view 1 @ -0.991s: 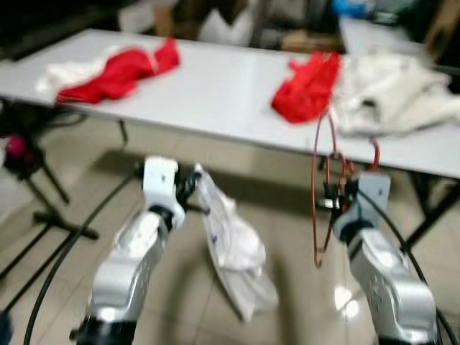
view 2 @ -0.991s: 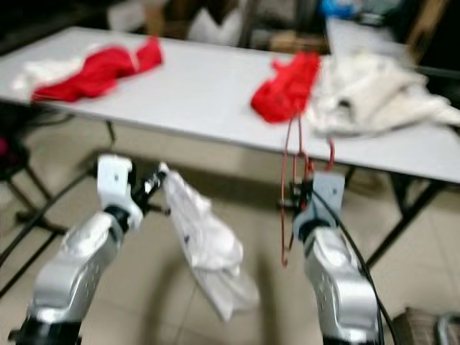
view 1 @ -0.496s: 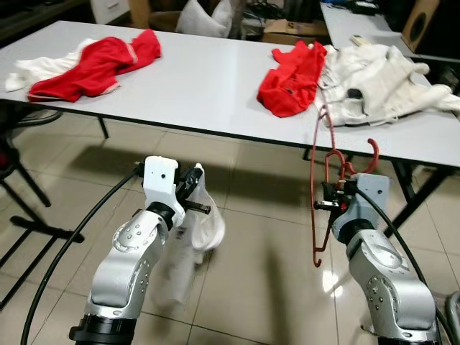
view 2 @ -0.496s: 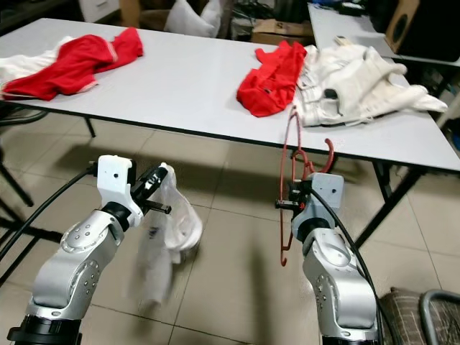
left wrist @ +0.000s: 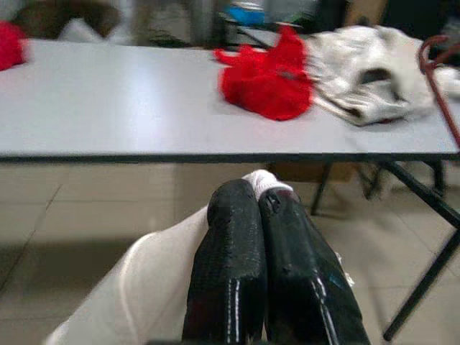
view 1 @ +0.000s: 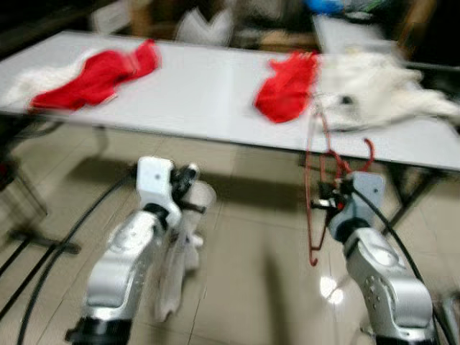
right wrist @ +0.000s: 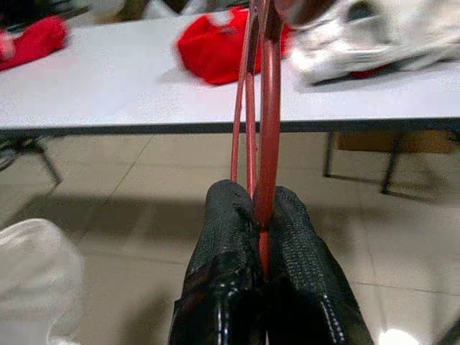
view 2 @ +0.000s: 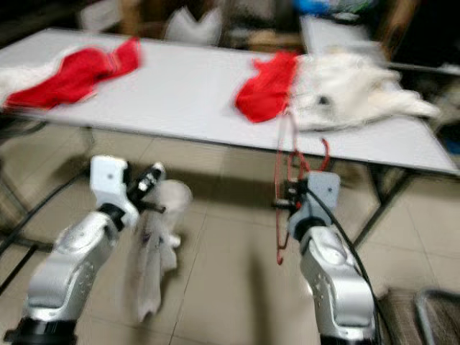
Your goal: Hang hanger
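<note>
carrying step, short of the white table: right gripper clamped on red wire hanger; left gripper pinching white garment. next, probably: threading hanger into garment.

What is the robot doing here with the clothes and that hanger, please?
The robot stands before a long white table strewn with red and white clothes. Its right gripper is shut on a red hanger, held upright. Its left gripper is shut on a white garment that hangs toward the floor. The garment is not yet on the hanger.
</note>
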